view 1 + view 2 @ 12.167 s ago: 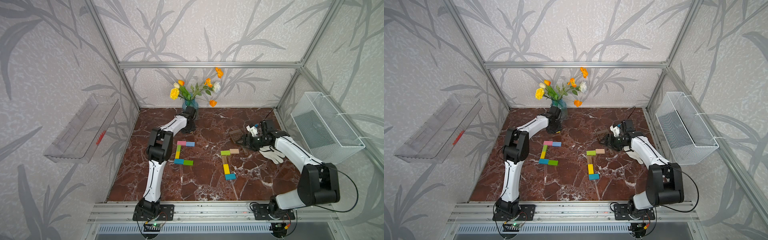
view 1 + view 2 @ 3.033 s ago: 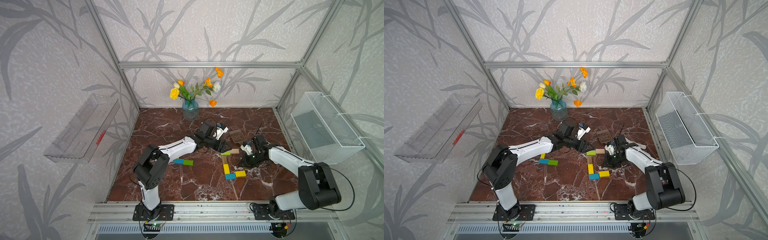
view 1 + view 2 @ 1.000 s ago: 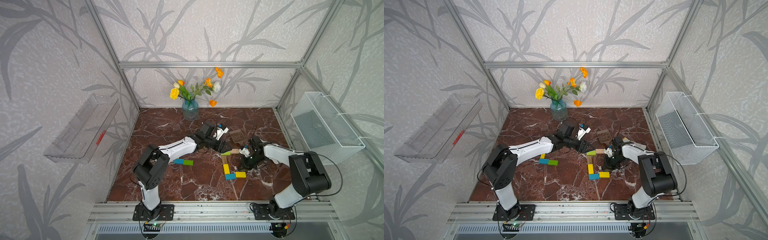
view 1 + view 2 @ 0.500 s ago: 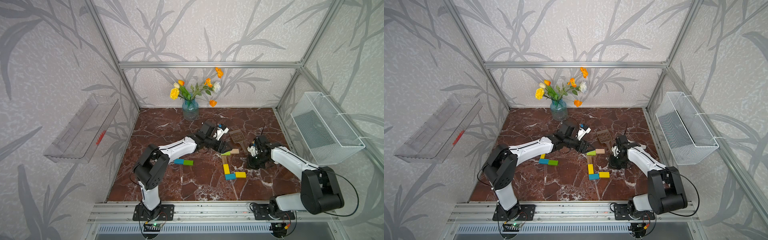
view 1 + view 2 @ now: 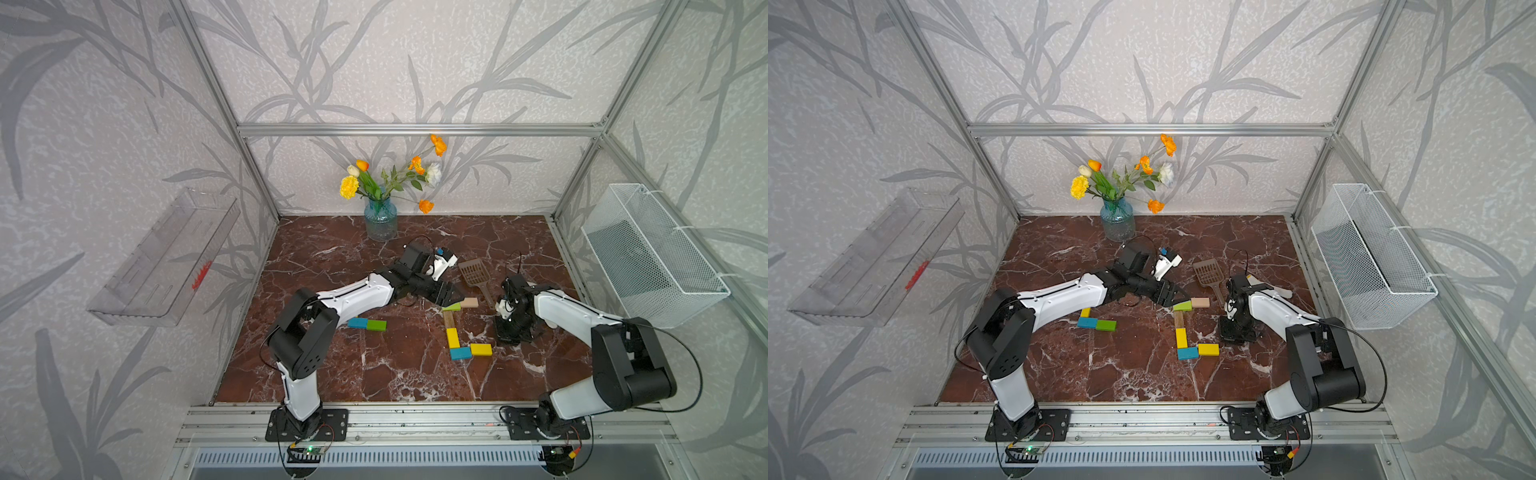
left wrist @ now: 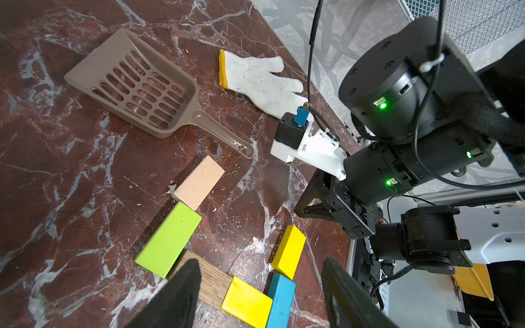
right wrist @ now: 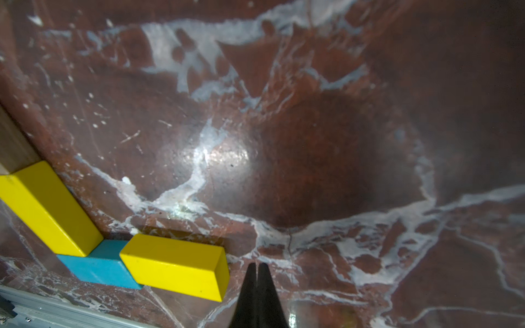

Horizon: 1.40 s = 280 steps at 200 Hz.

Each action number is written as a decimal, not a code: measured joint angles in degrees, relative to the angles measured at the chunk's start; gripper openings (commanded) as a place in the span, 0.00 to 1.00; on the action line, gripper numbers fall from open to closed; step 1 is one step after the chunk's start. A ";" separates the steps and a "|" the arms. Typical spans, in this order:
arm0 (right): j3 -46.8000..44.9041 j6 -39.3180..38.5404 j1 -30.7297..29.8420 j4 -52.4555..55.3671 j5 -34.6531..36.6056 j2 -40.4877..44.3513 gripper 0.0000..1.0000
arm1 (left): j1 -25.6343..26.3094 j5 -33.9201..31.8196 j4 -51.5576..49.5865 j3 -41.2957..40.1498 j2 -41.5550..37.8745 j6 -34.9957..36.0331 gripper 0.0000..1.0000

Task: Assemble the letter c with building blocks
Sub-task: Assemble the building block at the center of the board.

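Holding my right gripper (image 7: 257, 269) shut as a thin pusher just beside the C's yellow end block (image 7: 173, 265), near the middle of the desk (image 5: 374, 374), I hang my left gripper (image 6: 260, 264) open by its green block (image 6: 169, 240).

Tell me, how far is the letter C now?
Nearly done. Placed: spine of brown block and yellow block; bottom arm of blue block and end yellow block; top arm of lime block and tan block. In hand: nothing; left fingers open near the top corner, right fingers shut beside the bottom arm. Left: maybe straightening the top arm.
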<state>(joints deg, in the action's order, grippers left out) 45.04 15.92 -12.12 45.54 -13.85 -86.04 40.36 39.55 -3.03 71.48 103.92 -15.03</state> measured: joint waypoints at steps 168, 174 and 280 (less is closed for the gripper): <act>0.22 -2.49 0.00 -1.81 -6.67 -1.92 0.00 | 0.00 0.02 0.00 0.00 0.00 0.00 0.68; 0.22 -2.47 0.00 -1.95 -6.73 -1.92 0.00 | 0.00 0.02 -0.02 0.00 0.00 0.00 0.68; 0.00 -0.17 0.00 -10.23 0.61 13.35 0.44 | -0.39 -7.89 0.68 -2.80 -4.31 0.79 0.74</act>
<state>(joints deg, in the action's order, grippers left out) 45.04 15.75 -12.12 35.31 -13.23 -72.69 39.97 31.66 -2.35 68.69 99.61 -14.24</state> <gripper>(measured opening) 0.375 0.737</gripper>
